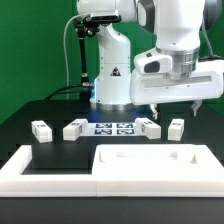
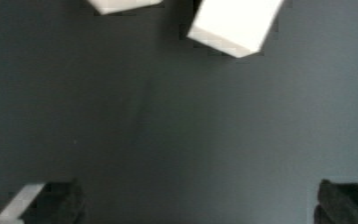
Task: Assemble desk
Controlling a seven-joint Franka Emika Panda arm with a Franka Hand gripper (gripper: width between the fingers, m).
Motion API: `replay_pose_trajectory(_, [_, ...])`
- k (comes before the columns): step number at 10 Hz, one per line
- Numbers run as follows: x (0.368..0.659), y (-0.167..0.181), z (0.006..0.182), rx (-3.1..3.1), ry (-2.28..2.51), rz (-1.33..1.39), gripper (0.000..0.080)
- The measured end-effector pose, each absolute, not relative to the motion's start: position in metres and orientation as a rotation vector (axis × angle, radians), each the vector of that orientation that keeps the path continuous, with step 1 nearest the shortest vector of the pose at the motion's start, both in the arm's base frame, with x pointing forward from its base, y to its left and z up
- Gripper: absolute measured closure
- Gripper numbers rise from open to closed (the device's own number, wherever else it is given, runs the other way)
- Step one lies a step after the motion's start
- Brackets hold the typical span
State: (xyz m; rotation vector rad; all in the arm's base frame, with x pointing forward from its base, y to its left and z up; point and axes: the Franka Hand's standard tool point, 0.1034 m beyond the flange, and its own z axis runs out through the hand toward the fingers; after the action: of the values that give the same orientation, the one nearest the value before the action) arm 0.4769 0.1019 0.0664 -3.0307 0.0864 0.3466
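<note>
The white desk tabletop [image 1: 150, 160] with raised rims lies at the front of the black table. Four short white legs lie in a row behind it: two on the exterior view's left [image 1: 40, 130] [image 1: 73, 128] and two on its right [image 1: 148, 126] [image 1: 176, 128]. My gripper [image 1: 172, 106] hangs open and empty above the two right legs. In the wrist view, the gripper [image 2: 197, 206] is open over bare black table. One leg [image 2: 233, 25] and the corner of another [image 2: 123, 5] lie ahead of the fingers [image 2: 43, 205].
The marker board [image 1: 112, 127] lies between the leg pairs, in front of the robot base [image 1: 110, 70]. A long low white wall [image 1: 40, 168] runs along the table's front, on the exterior view's left of the tabletop.
</note>
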Motion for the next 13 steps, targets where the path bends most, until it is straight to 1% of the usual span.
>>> replay_pose_trajectory(1, [0.481, 0.1, 0.064, -3.031, 0.136, 0.303, 0.0151])
replay_pose_trajectory(2, [0.478, 0.101, 0.063, -3.03, 0.121, 0.321, 0.0151])
replay_pose_trajectory(3, [0.476, 0.1, 0.063, -3.025, 0.123, 0.365, 0.0151])
replay_pose_trajectory(4, [0.469, 0.101, 0.057, -2.952, 0.279, 0.453, 0.0151])
replay_pose_trajectory(5, [0.454, 0.105, 0.057, -2.904, 0.346, 0.63, 0.0151])
replay_pose_trajectory(6, [0.446, 0.114, 0.058, -2.83, 0.377, 0.824, 0.0151])
replay_pose_trajectory(7, [0.445, 0.121, 0.056, -2.743, 0.401, 0.966, 0.0151])
replay_pose_trajectory(8, [0.445, 0.119, 0.051, -2.7, 0.392, 1.064, 0.0151])
replay_pose_trajectory(9, [0.444, 0.118, 0.051, -2.663, 0.381, 1.144, 0.0151])
replay_pose_trajectory(12, [0.443, 0.119, 0.046, -2.644, 0.379, 1.184, 0.0151])
replay_pose_trajectory(13, [0.434, 0.122, 0.041, -2.636, 0.392, 1.219, 0.0151])
